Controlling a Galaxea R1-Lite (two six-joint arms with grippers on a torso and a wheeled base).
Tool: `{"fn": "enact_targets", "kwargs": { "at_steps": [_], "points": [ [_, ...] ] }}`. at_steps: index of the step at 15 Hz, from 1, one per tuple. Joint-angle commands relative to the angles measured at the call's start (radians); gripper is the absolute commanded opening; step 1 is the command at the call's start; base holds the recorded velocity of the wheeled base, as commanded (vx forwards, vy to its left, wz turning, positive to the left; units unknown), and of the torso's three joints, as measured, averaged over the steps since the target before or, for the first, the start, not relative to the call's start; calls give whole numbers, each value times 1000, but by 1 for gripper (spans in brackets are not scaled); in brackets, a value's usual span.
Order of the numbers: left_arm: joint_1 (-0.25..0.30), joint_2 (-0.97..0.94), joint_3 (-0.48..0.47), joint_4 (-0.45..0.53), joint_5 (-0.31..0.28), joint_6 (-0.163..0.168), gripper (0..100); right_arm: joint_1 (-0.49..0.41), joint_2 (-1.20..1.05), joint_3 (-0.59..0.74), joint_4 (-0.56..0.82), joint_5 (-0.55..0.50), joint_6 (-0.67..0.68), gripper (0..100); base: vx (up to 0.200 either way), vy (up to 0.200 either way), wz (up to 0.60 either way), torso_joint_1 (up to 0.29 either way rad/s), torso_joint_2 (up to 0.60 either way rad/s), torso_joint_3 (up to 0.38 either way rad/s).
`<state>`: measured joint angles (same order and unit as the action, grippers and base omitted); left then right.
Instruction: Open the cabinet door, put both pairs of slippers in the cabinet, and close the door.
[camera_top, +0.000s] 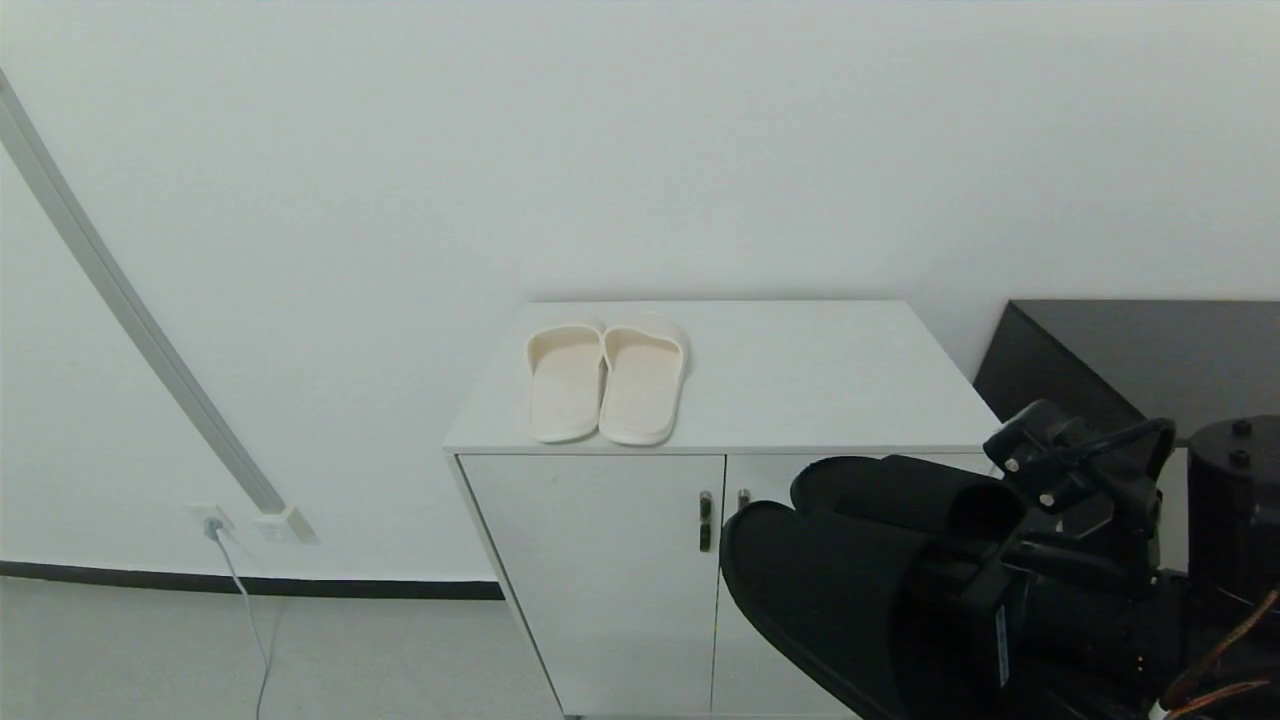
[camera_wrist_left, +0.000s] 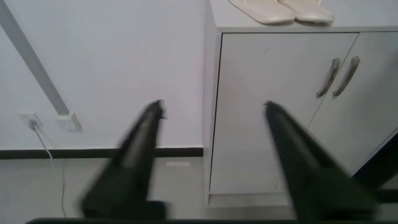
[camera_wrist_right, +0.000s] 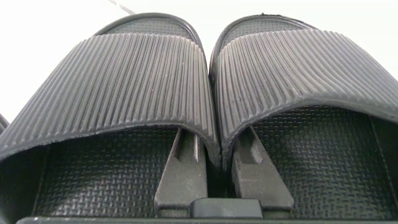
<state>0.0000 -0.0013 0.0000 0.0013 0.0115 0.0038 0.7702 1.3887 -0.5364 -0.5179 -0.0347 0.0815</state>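
The white two-door cabinet (camera_top: 600, 570) stands against the white wall, and both its doors are closed. Two dark slim handles (camera_top: 706, 520) sit just beside each other at the middle, where the doors meet.

The cream foam slippers (camera_top: 606, 382) lie on the left half of the cabinet top. They are side by side and touching, the heels near the front edge and the toes toward the wall.

The black rubber slippers (camera_wrist_right: 143, 81) with ribbed straps are in my right tool (camera_wrist_right: 217, 168). They hang in the air in front of the right door, apart from it. The two are pressed side by side. One finger (camera_wrist_right: 181, 168) goes under each strap, and together the fingers pinch the two inner edges, so this tool is closed on the pair.

My left tool (camera_wrist_left: 213, 112) is open, with its fingers wide apart and nothing between them. It hangs low and faces the left door and the wall beside it, well apart from the cabinet.

On the wall left of the cabinet, a grey cable duct (camera_top: 120, 300) runs down in a slant to a white socket (camera_top: 212, 522). A thin cable hangs from the socket to the grey floor. On the right of the cabinet is a black furniture top (camera_top: 1150, 350).
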Motion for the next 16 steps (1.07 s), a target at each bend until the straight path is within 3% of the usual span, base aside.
{"fn": "enact_targets", "kwargs": {
  "at_steps": [1, 16],
  "points": [
    [0, 1, 0, 0, 1, 1, 100, 1, 3, 3, -1, 1, 0, 0, 0, 0, 0, -203, 466, 276],
    [0, 1, 0, 0, -2, 13, 100, 18, 12, 9, -1, 1, 0, 0, 0, 0, 0, -204, 527, 321]
  ]
}}
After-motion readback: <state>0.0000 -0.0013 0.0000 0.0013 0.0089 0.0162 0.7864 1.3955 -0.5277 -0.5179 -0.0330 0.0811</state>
